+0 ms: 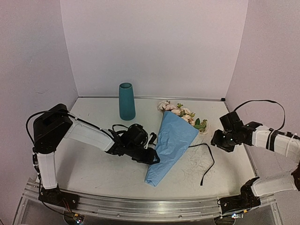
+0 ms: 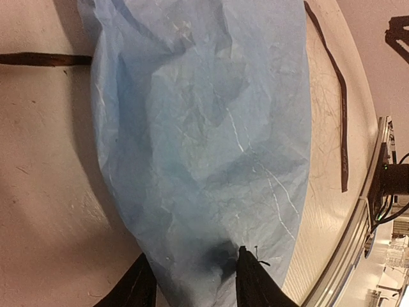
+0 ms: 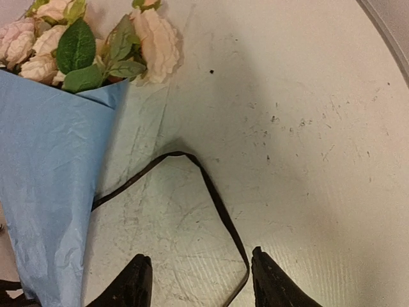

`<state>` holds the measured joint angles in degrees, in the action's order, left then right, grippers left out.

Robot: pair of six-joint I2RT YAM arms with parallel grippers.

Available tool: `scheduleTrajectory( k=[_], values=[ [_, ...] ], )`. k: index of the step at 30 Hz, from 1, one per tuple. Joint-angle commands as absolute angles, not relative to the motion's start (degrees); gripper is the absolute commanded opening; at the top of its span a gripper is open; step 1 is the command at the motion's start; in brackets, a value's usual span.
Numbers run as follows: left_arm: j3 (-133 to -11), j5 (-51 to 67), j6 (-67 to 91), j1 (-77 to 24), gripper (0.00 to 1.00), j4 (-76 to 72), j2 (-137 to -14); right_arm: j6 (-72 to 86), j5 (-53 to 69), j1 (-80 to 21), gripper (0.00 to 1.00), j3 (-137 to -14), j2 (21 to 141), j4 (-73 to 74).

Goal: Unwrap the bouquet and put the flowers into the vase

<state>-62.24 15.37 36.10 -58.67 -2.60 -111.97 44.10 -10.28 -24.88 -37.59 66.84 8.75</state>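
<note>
We see the bouquet (image 1: 171,140) lying mid-table, wrapped in blue paper, its flowers (image 1: 180,111) pointing to the back. The vase (image 1: 126,101) stands a little left of it. The left gripper (image 2: 192,272) straddles the paper's left side; we cannot tell whether it pinches. The right gripper (image 3: 201,268) hangs spread wide above the loose ribbon (image 1: 208,161), right of the bouquet.

arms (image 1: 89,134): black joints, white-wrapped links, looped black cables, black tapered fingers (image 3: 135,284).

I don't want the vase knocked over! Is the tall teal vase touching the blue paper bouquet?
Apart. The top view shows a strip of white table between the tall teal cylinder vase and the blue crinkled-paper bouquet of pink flowers.
</note>
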Motion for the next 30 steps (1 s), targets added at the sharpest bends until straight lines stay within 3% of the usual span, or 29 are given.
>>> scheduleTrajectory(
  k=[1, 10, 16, 30],
  values=[
    [-64.4, 15.4, 36.8, -59.8, 0.44, -4.7, -112.6, 39.7, -0.8, -24.9, 0.57, -35.3, 65.7, 4.7],
    [-59.9, 4.9, 36.7, -59.9, 0.50, -4.6, -105.7, 40.7, 15.7, -24.9, 0.68, -31.9, 71.4, -12.0],
    [-60.1, 4.1, 35.7, -59.9, 0.54, -4.6, -104.9, 45.3, 21.4, -25.6, 0.61, -32.0, 79.1, -22.1],
    [-63.8, 5.8, 33.5, -59.9, 0.53, -4.3, -108.3, 51.5, 18.5, -28.7, 0.53, -32.9, 88.1, -29.5]
  ],
)
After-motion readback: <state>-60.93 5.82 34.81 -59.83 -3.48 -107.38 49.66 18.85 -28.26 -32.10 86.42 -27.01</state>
